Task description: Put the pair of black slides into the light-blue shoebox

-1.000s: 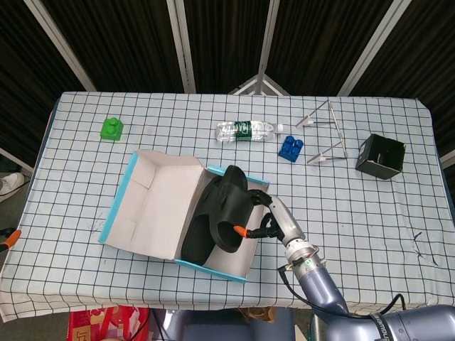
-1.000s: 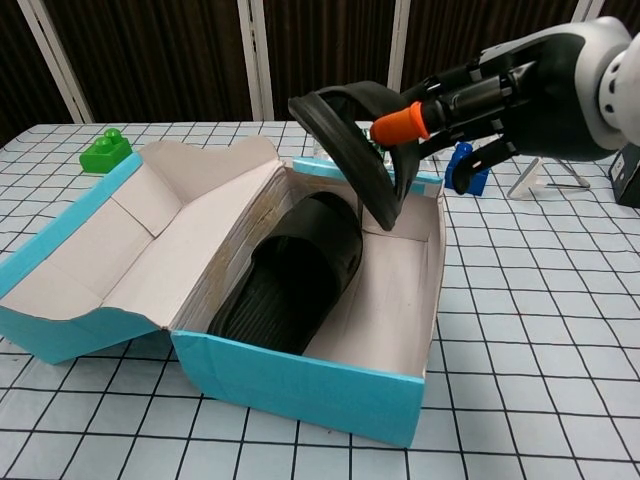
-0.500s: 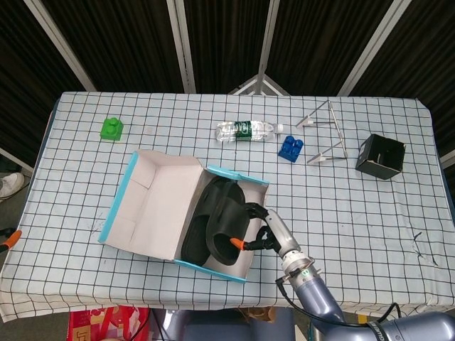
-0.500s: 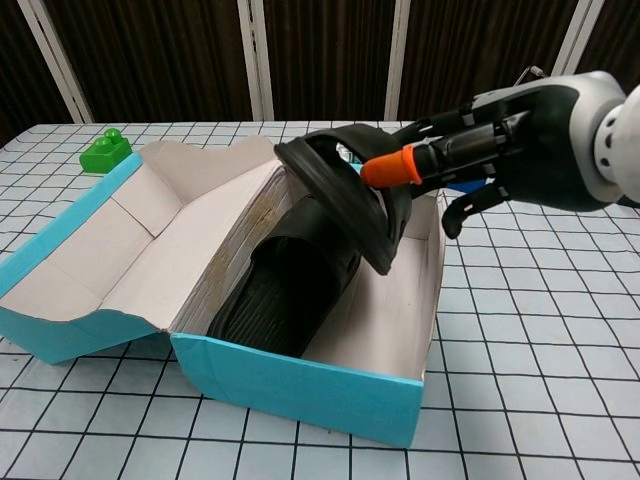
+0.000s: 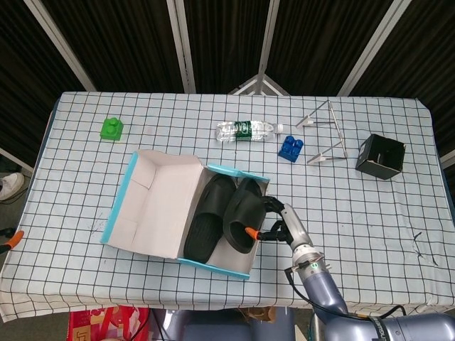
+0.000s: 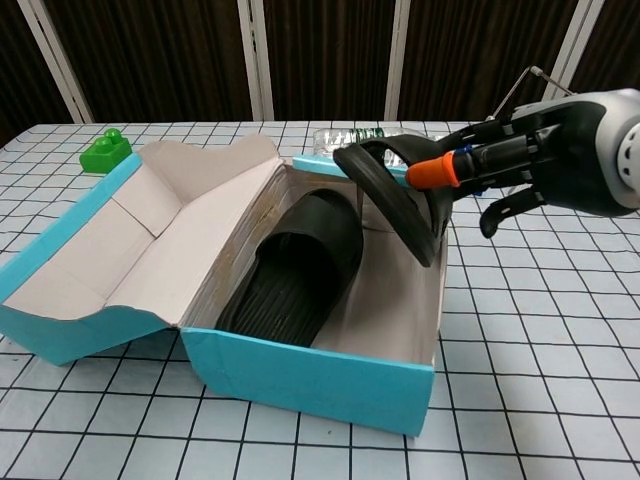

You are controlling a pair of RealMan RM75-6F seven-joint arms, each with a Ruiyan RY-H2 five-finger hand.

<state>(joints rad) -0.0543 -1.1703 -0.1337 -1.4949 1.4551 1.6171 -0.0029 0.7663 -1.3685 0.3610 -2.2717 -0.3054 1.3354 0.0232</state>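
A: What had changed there? The second slide (image 6: pixel 395 195) had swung over from above the first one to the right side of the shoebox (image 6: pixel 310 375), tilted on edge against the right wall.

B: And the right hand (image 6: pixel 520 165) was pinching it by the strap, an orange-tipped finger on top. Only the left hand's fingertips were in the head view.

A: So the first slide (image 6: pixel 295 275) lay flat on the box floor, ridged footbed up, and the second was partly in. I judged the task nearly done, with only the release left.

B: Rubbery, matte black slides; thin cardboard box, pale blue outside, plain inside, lid (image 5: pixel 153 202) flopped open on the checked surface (image 5: pixel 355 206).
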